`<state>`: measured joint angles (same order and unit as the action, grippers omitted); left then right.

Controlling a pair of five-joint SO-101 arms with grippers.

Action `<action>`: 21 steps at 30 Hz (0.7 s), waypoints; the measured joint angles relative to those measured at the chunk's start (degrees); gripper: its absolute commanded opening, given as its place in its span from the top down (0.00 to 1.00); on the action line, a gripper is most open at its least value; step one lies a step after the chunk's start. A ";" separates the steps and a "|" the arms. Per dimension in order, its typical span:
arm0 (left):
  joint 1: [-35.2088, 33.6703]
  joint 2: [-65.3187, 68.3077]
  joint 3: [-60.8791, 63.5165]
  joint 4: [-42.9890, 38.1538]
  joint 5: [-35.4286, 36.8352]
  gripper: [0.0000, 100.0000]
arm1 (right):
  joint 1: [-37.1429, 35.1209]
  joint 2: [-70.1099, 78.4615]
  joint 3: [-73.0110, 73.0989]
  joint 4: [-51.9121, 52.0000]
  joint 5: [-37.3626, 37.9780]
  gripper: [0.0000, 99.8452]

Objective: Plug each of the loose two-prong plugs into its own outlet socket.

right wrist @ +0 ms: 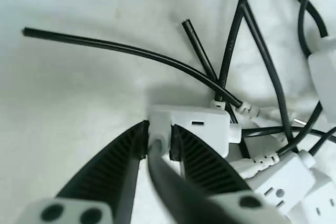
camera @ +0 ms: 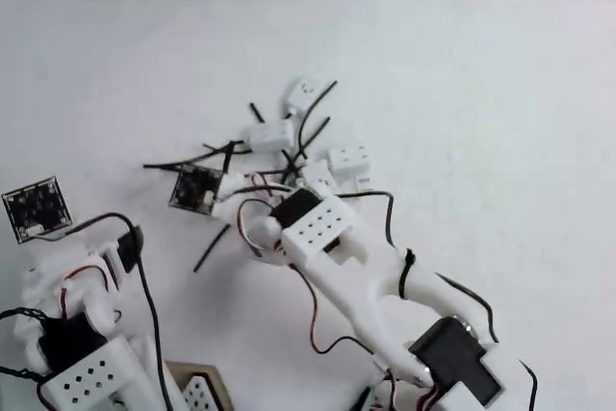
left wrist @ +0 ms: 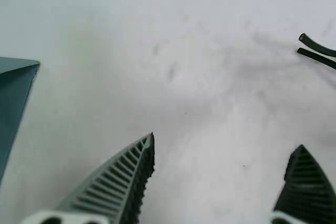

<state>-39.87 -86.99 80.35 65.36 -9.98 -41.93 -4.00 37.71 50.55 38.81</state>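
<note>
While the left gripper hangs over the bare white table with its ribbed fingers spread wide and nothing between them, the right gripper is clamped on the end of a white connector. Whether that piece is a plug or a socket I cannot tell. Black cords cross just beyond it, and a white socket lies close beside it. From the high view, the pile of white plugs and sockets sits near the table's centre, toward 12 o'clock. The right arm lies along the 5 o'clock line, and the left arm is at 8 o'clock, well apart from the pile.
</note>
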 measured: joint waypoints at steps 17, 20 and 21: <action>0.00 0.00 0.00 0.00 0.00 0.62 | 1.49 4.57 -1.05 -1.05 0.53 0.98; 0.00 0.00 0.00 0.00 0.00 0.62 | 1.85 4.92 -1.14 -1.05 0.53 0.98; 0.00 0.00 0.00 0.00 0.00 0.62 | 1.85 4.92 -1.14 -1.05 0.53 0.98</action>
<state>-39.87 -86.99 80.35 65.36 -9.98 -40.09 0.92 36.57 49.49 39.34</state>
